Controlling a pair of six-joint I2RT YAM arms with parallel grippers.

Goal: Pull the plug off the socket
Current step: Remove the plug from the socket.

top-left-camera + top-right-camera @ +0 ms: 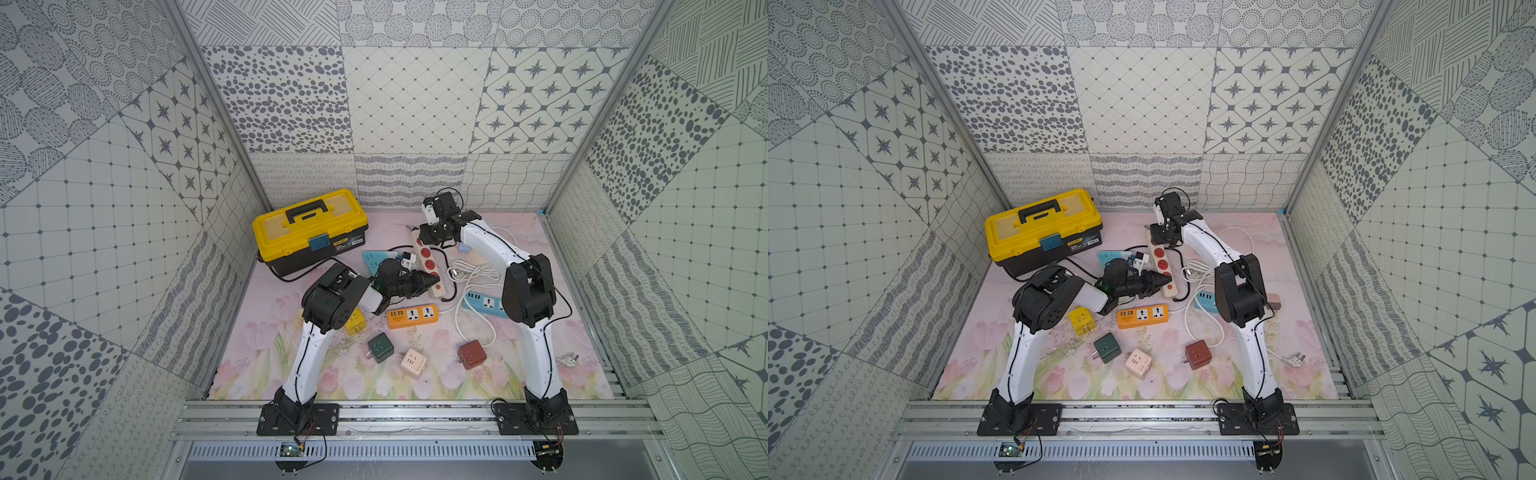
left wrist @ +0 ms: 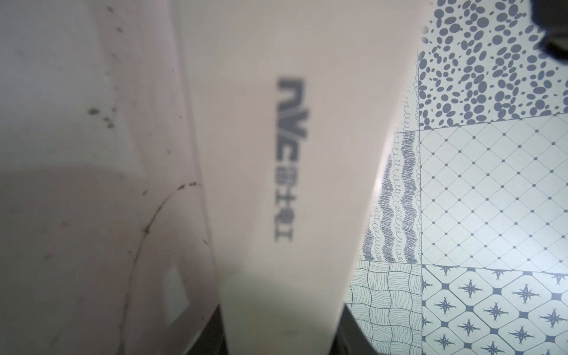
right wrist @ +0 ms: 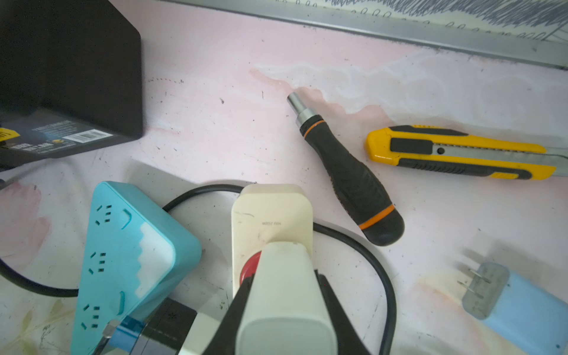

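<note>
I was at the pulling step, with both arms set on the cream power strip [image 1: 428,266] that lay across the middle of the mat, beside the yellow toolbox [image 1: 309,228].

My left gripper [image 1: 432,281] had the near end of the power strip clamped between its jaws. They stood partly apart, stopped by the strip's width. In the left wrist view, the printed cream body filled the gap between the 2 fingers.

My right gripper [image 3: 284,276] was closed on the white plug [image 3: 285,295], its jaws held partly apart by the casing, 1 finger on each flank. The plug sat over the red socket [image 3: 250,267] nearest the far end of the strip. Only a sliver of red showed beside it. From that angle I could not tell whether the prongs were fully seated or had started to lift.

I judged that the next move called for a straight pull away from the strip's face, along the line of the prongs. The left arm would need to press and hold the strip flat so it did not rise with the plug. A tilted pull might have bound the prongs or let the smooth casing slip from my fingers. The black cord [image 3: 368,255] looped just beside the plug, and the blue triangular strip [image 3: 123,246] lay close on the other side, so my path out needed to stay clear of both.
</note>
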